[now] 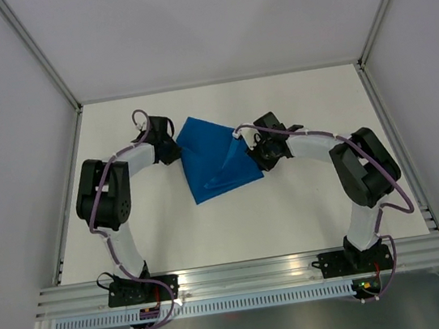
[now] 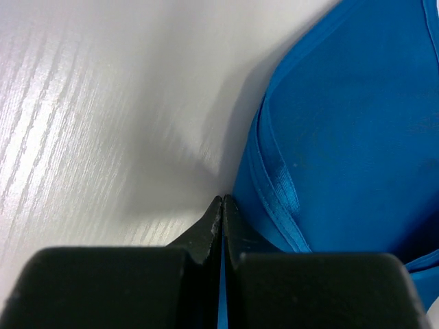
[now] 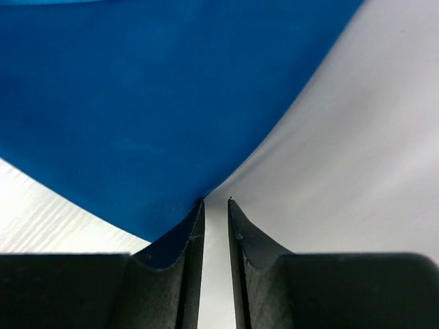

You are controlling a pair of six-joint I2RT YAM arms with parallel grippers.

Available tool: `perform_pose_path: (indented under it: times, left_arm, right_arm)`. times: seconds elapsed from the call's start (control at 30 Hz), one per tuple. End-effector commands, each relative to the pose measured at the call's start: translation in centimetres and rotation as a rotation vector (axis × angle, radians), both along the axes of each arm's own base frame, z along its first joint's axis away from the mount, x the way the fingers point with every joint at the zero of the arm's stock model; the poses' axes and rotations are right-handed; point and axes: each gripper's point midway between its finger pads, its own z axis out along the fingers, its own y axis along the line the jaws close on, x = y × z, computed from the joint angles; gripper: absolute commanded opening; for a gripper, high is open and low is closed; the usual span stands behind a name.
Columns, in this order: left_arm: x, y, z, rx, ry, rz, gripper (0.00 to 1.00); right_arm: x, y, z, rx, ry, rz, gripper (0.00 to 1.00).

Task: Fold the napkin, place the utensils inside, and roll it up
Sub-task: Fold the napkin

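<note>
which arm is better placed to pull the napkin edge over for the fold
Probably left: the left gripper is shut on the napkin at its edge, with blue cloth pinched in it. The right gripper shows a gap with bare table through it, so it grips nothing.

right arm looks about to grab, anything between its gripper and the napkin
Nothing visible does. The napkin reaches right up to the right gripper, its corner at one fingertip, with only bare table beside it. The jaws stand slightly apart.
</note>
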Motion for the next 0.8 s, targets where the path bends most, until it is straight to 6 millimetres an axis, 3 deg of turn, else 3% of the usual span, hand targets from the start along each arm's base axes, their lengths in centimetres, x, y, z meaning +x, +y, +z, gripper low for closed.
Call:
perform_pose_path:
  times: [0.0,0.23,0.4,0.57,0.77]
  left_arm:
    - [0.1,-0.3,-0.5,0.020,0.030,-0.061,0.02]
    - [1.0,-1.1,-0.3,0.014,0.028,-0.124,0.04]
    - [2.0,-2.2,0.1,-0.008,0.014,-0.180,0.11]
    - [2.9,-3.4,0.4,-0.035,0.008,-0.239,0.15]
    - [3.7,-3.1,0.7,-0.013,-0.005,-0.248,0.22]
  right_arm:
    - [-1.8,0.6,1.4,0.017,0.004,0.048,0.25]
    - [-4.1,0.9,2.4,0.027,0.017,0.084,0.25]
    - [-5.2,1.2,2.5,0.035,0.042,0.102,0.25]
    - [-5.0,1.1,2.5,0.015,0.036,0.091,0.24]
    - [-4.4,1.0,5.1,0.027,-0.017,0.072,0.24]
